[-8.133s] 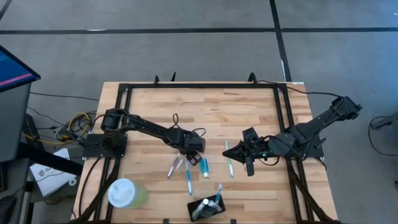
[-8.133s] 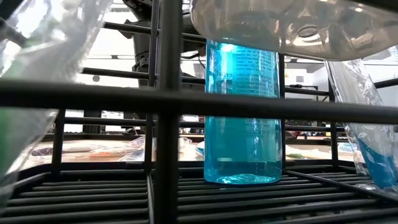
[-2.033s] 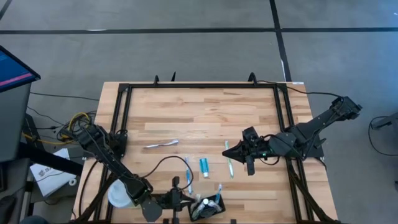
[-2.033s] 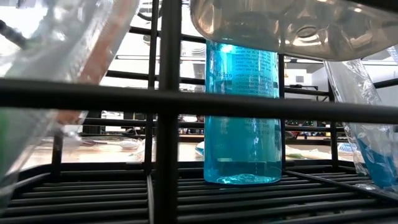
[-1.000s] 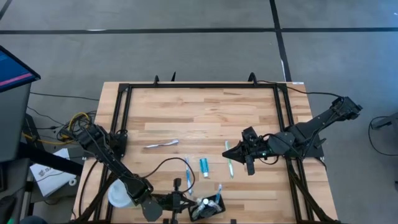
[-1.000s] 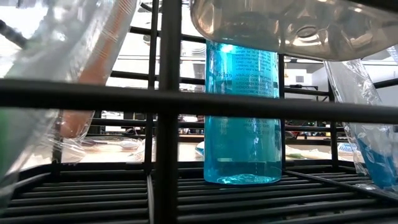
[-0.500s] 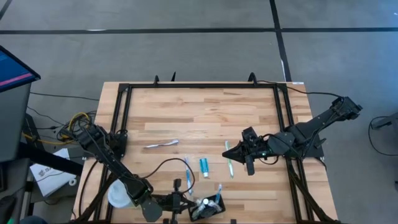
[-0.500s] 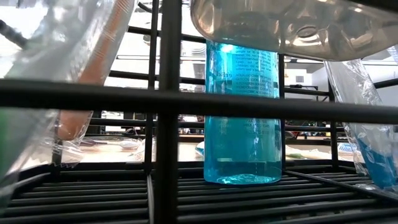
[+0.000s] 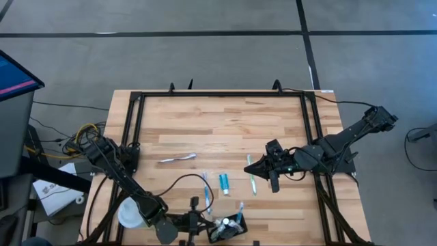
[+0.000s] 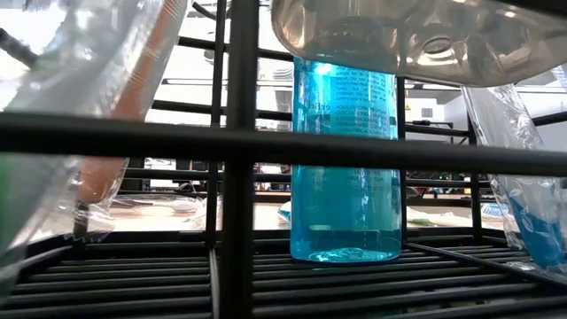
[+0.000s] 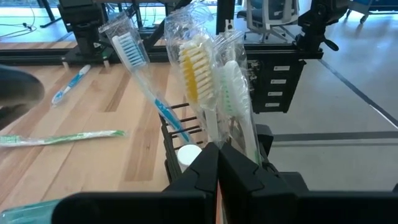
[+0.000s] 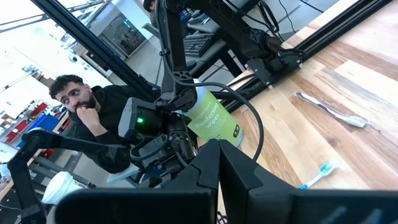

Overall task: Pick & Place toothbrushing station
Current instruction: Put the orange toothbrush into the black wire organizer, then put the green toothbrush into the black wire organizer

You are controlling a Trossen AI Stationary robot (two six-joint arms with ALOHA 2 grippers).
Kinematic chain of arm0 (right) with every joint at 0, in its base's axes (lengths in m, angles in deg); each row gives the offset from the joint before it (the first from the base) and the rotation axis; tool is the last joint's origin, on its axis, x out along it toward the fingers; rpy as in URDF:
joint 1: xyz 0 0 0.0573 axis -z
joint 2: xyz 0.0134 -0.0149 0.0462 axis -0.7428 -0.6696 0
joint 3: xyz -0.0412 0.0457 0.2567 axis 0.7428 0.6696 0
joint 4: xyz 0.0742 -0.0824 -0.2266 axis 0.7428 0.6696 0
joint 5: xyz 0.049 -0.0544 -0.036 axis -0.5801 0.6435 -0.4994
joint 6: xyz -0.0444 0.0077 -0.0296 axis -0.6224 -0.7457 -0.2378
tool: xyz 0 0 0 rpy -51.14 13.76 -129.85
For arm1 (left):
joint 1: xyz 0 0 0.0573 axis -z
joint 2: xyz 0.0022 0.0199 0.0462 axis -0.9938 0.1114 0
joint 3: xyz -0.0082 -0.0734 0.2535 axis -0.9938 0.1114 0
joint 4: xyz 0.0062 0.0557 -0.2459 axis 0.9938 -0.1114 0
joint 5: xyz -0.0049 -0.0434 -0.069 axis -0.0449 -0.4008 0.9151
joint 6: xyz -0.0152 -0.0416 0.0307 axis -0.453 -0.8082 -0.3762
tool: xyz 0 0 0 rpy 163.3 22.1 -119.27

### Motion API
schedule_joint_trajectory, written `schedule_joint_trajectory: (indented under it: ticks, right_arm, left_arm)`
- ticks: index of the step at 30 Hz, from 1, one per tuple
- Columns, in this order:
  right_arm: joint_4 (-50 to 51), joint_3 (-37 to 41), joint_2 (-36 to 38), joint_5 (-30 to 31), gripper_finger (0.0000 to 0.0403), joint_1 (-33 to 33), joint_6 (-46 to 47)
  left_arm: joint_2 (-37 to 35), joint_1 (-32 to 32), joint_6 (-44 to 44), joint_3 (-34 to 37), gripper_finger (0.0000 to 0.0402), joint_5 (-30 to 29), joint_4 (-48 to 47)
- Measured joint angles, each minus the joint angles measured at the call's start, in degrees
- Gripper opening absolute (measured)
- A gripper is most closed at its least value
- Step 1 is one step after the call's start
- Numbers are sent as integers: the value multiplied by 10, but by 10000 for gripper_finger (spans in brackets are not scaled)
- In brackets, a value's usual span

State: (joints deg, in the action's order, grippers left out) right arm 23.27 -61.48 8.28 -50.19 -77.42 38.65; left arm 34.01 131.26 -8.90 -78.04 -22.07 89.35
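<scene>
The left gripper (image 9: 196, 220) sits at the bottom edge of the overhead frame, just left of the black holder (image 9: 227, 227), with its jaws clenched and nothing caught between them that I can make out. The holder stands near the front rim of the wooden surface (image 9: 225, 123), bottom centre of that frame, with wrapped toothbrushes standing up in it; seen from the left wrist, a blue-bristled brush (image 11: 134, 53), a yellow-bristled one (image 11: 194, 74) and a pale green one (image 11: 233, 87) lean out of it in clear wrappers. Loose on the boards above the holder lie a blue toothbrush (image 9: 206, 186), a teal tube (image 9: 223, 182) and a green toothbrush (image 9: 251, 182), with one pale wrapped brush (image 9: 176, 158) farther to the left. The pale green canister of wipes stands at lower left, partly under the left arm. The right gripper (image 9: 273, 183) rests right of centre, just beside the green toothbrush, jaws clenched and empty. A person (image 12: 93, 121) shows beyond the surface in the right wrist view.
</scene>
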Motion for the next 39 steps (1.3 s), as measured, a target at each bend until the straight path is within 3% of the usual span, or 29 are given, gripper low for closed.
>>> schedule_joint_trajectory:
  ticks: [16,21,30,39]
  right_arm:
    - [0,0,0,1,0,0,-4]
    - [0,0,0,1,0,0,-5]
    - [1,0,0,1,0,0,-5]
    - [2,0,0,0,0,0,-5]
  left_arm:
    - [0,-1,-4,0,1,21,0]
    - [0,-2,-59,0,10,31,-35]
    - [0,-2,-94,0,45,31,-49]
    - [0,-1,-123,0,105,25,-47]
